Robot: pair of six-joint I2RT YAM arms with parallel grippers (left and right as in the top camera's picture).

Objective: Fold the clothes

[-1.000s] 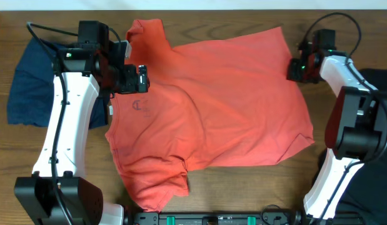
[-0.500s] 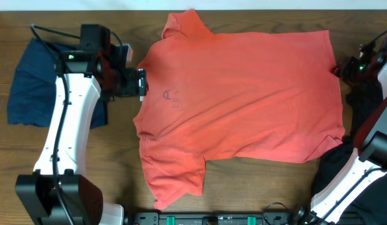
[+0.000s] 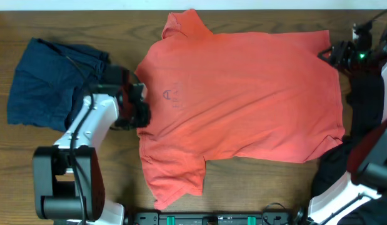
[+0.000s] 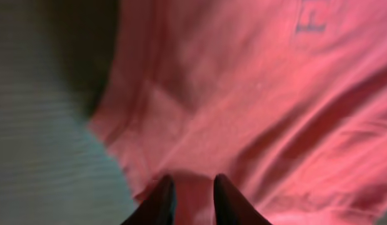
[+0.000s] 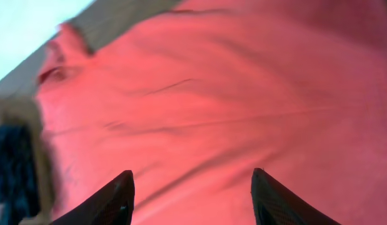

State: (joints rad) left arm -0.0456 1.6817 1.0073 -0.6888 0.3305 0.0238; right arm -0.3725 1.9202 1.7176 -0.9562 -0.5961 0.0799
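An orange-red T-shirt lies spread flat on the wooden table, collar at the left edge and one sleeve toward the front left. My left gripper is down at its left edge, below the small chest logo. In the left wrist view the fingers stand close together with nothing pinched between them yet. My right gripper hovers at the shirt's far right corner. Its jaws are wide apart above the cloth, holding nothing.
A dark blue garment lies crumpled at the left, just beyond my left arm. Black cloth lies along the right edge under the right arm. Bare wood shows at the front left.
The shirt was pulled right and flattened, then stayed put. My left gripper came down to the shirt's left edge and is closing. My right gripper opened and let go of the corner.
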